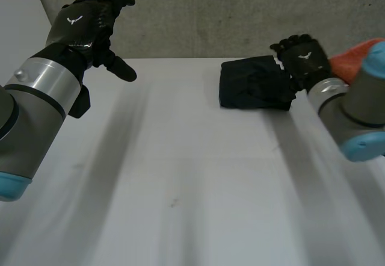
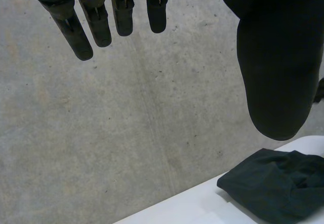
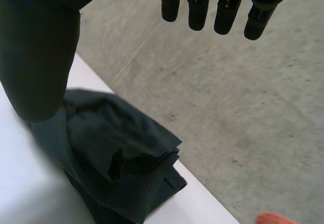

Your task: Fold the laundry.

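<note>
One folded black garment [image 1: 252, 84] lies far right on the white tabletop [image 1: 180, 176]. The right hand [image 1: 304, 58] is at its right end, fingers [image 3: 197, 6] straight, slightly apart, holding nothing. The left hand [image 1: 81, 22] is raised far left, fingers [image 2: 96, 21] spread, empty. An orange cloth [image 1: 350, 61] lies beside the right arm.
</note>
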Available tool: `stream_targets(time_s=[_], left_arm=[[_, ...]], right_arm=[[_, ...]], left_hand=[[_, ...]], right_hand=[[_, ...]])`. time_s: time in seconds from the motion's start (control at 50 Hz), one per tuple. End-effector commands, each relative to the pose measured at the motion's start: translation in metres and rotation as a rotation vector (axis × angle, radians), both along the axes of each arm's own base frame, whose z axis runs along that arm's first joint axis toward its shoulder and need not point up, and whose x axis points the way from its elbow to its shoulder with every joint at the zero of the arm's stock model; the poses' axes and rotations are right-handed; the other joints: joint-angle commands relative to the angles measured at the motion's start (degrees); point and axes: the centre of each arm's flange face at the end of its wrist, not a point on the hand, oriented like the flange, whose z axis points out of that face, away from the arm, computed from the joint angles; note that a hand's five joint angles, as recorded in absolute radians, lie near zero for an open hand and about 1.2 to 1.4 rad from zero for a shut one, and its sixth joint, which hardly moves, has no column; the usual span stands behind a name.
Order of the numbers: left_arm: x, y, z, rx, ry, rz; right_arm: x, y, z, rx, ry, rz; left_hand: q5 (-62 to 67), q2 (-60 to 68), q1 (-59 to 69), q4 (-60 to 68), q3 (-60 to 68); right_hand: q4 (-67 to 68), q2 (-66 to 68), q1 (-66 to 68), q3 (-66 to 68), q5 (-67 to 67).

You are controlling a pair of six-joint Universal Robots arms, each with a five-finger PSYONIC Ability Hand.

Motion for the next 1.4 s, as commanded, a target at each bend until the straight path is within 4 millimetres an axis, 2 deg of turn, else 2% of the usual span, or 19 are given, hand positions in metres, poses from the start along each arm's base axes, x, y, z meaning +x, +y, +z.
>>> stream_targets(time_s=[0.02,0.1,0.2,0.32,0.34,0.4,0.46,0.52,0.56,0.62,0.64,0.7,0.72,0.78,0.94,1.06,1.26,1.38,1.4], left_arm=[[-0.001,-0.003,-0.006,0.003,-0.001,0.003],[-0.001,-0.005,-0.007,0.003,-0.001,0.004],[-0.001,-0.007,-0.008,-0.001,-0.001,0.008],[0.002,-0.013,-0.009,-0.008,0.002,0.021],[0.003,-0.014,-0.009,-0.008,0.002,0.026],[0.004,-0.015,-0.009,-0.006,0.003,0.03],[0.005,-0.016,-0.009,-0.009,0.004,0.034],[0.008,-0.018,-0.007,-0.013,0.006,0.044],[0.01,-0.019,-0.006,-0.016,0.007,0.05],[0.013,-0.021,-0.002,-0.024,0.01,0.06],[0.015,-0.022,-0.002,-0.025,0.012,0.065],[0.017,-0.022,0.0,-0.031,0.013,0.072],[0.018,-0.022,0.003,-0.04,0.017,0.075],[0.022,-0.017,0.014,-0.069,0.03,0.081],[0.035,-0.017,0.029,-0.107,0.048,0.115],[0.036,-0.018,0.029,-0.106,0.049,0.118],[0.033,-0.019,0.021,-0.082,0.035,0.111],[0.029,-0.015,-0.003,-0.012,0.003,0.097],[0.029,-0.014,-0.007,-0.001,0.0,0.093]], right_arm=[[0.022,-0.043,-0.061,-0.044,0.109,0.025],[0.025,-0.055,-0.081,-0.05,0.118,0.025],[0.028,-0.065,-0.088,-0.078,0.115,0.027],[0.032,-0.072,-0.098,-0.089,0.115,0.049],[0.034,-0.073,-0.097,-0.097,0.113,0.057],[0.034,-0.074,-0.096,-0.104,0.111,0.06],[0.036,-0.072,-0.09,-0.112,0.11,0.058],[0.036,-0.063,-0.056,-0.138,0.104,0.065],[0.034,-0.048,-0.013,-0.18,0.093,0.077],[0.034,-0.024,0.031,-0.224,0.071,0.098],[0.037,-0.005,0.057,-0.254,0.054,0.122],[0.049,0.031,0.089,-0.282,0.018,0.182],[0.056,0.056,0.106,-0.288,-0.014,0.226],[0.062,0.095,0.121,-0.254,-0.078,0.291],[0.063,0.141,0.13,-0.082,-0.268,0.376],[0.066,0.143,0.124,0.012,-0.36,0.4],[0.066,0.1,0.057,0.091,-0.211,0.199],[0.053,0.099,0.004,0.136,0.188,0.054],[0.05,0.1,0.0,0.144,0.218,0.045]], left_hand=[[-2.6,-1.9,-3.0,-1.8,-2.1],[-2.6,-1.9,-3.0,-1.8,-2.1],[-2.6,-1.9,-3.0,-1.8,-2.1],[-2.6,-1.9,-3.0,-1.8,-2.1],[-2.4,-1.7,-2.8,-1.6,-2.0],[-2.4,-1.7,-2.8,-1.6,-2.0],[-2.4,-1.7,-2.8,-1.6,-2.0],[-2.4,-1.7,-2.8,-1.6,-2.0],[-2.4,-1.7,-2.8,-1.6,-2.0],[-2.4,-1.7,-2.8,-1.6,-2.0],[-2.4,-1.7,-2.8,-1.6,-2.0],[-2.4,-1.7,-2.8,-1.6,-2.0],[-2.4,-1.7,-2.8,-1.6,-2.0],[-2.4,-1.7,-2.8,-1.6,-2.0],[-2.4,-1.7,-2.8,-1.6,-2.0],[-2.4,-1.7,-2.8,-1.6,-2.0],[-2.6,-1.9,-3.0,-1.8,-2.1],[-2.2,-1.6,-2.6,-1.5,-1.8],[-2.1,-1.4,-2.5,-1.3,-1.6]], right_hand=[[-1.9,-2.3,-3.3,-2.1,-2.7],[-1.9,-2.3,-3.3,-2.1,-2.7],[1.0,0.7,-0.3,0.8,0.2],[30.5,30.2,29.2,30.4,29.7],[45.4,45.1,44.1,45.3,44.6],[68.0,67.7,66.7,67.8,67.2],[68.1,67.7,66.7,67.9,67.3],[68.1,67.7,66.7,67.9,67.3],[68.1,67.7,66.7,67.9,67.3],[68.1,67.7,66.7,67.9,67.3],[68.1,67.7,66.7,67.9,67.3],[68.1,67.7,66.7,67.9,67.3],[68.1,67.7,66.7,67.9,67.3],[68.1,67.7,66.7,67.9,67.3],[68.1,67.7,66.7,67.9,67.3],[68.1,67.7,66.7,67.9,67.3],[66.8,66.5,65.5,66.6,66.0],[2.8,2.5,1.5,2.7,2.1],[-1.5,-1.8,-2.8,-1.6,-2.3]])
